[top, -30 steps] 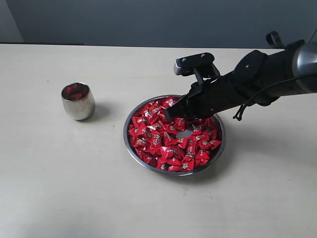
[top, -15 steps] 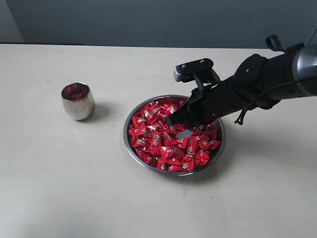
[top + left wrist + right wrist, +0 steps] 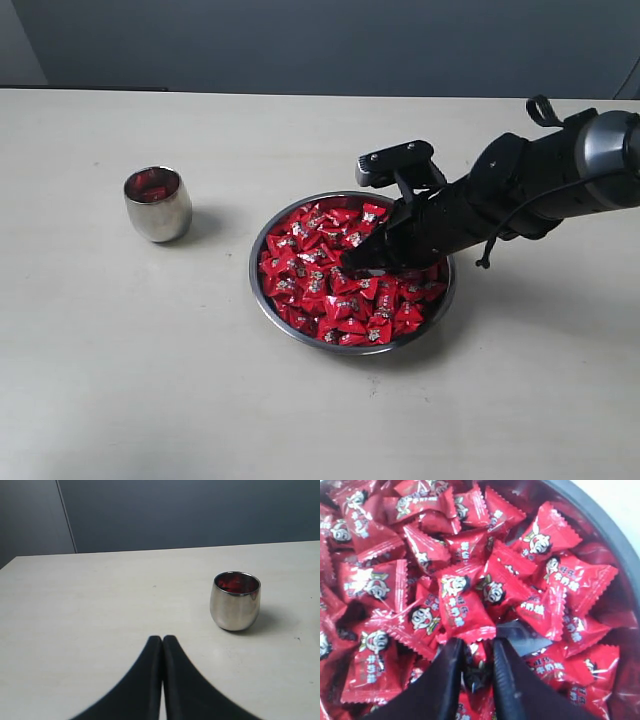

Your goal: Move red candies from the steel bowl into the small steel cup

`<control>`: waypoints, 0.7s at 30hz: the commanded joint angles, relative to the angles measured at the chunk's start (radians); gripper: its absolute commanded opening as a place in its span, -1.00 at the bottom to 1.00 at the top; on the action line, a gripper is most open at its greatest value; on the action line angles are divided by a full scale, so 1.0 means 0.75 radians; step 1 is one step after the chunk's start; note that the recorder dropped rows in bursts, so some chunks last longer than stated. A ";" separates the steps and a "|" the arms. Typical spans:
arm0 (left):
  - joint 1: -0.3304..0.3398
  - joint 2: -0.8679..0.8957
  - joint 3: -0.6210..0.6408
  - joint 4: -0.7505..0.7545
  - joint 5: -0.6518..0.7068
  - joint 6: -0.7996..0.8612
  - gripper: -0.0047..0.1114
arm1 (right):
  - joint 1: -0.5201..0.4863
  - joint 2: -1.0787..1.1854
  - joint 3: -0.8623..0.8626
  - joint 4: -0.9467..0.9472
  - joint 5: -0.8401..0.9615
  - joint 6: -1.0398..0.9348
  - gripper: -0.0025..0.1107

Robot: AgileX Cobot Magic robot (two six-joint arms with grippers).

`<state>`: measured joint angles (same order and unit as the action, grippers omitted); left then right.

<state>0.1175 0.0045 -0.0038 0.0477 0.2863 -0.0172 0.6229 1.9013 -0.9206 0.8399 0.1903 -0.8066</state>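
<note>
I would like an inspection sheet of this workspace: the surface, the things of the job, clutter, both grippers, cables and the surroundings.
Surface: pale table, matte.
Job's things: steel bowl heaped with red candies; small steel cup upright, apart from the bowl, left of it in the exterior view, with red wrappers inside.
Clutter: nothing seen.
Grippers: the right gripper is down among the candies, jaws a narrow gap apart with a candy in the gap; a firm grip cannot be told. The left gripper is shut, empty, facing the cup.
Cables: a thin black cable hangs from the right arm near the bowl.
Surroundings: dark grey wall behind the table.
</note>
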 commanded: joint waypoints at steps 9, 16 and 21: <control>0.001 -0.006 0.005 -0.003 -0.002 -0.003 -0.91 | -0.005 -0.002 -0.001 -0.004 0.007 -0.015 -0.29; 0.001 -0.006 0.005 -0.003 -0.002 -0.003 -0.91 | -0.005 -0.002 -0.001 0.003 0.007 -0.015 -0.37; 0.001 -0.006 0.005 -0.003 -0.002 -0.003 -0.91 | -0.005 -0.002 -0.033 -0.006 0.022 -0.015 -0.37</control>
<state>0.1175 0.0045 -0.0038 0.0477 0.2863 -0.0172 0.6229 1.9013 -0.9293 0.8399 0.1968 -0.8105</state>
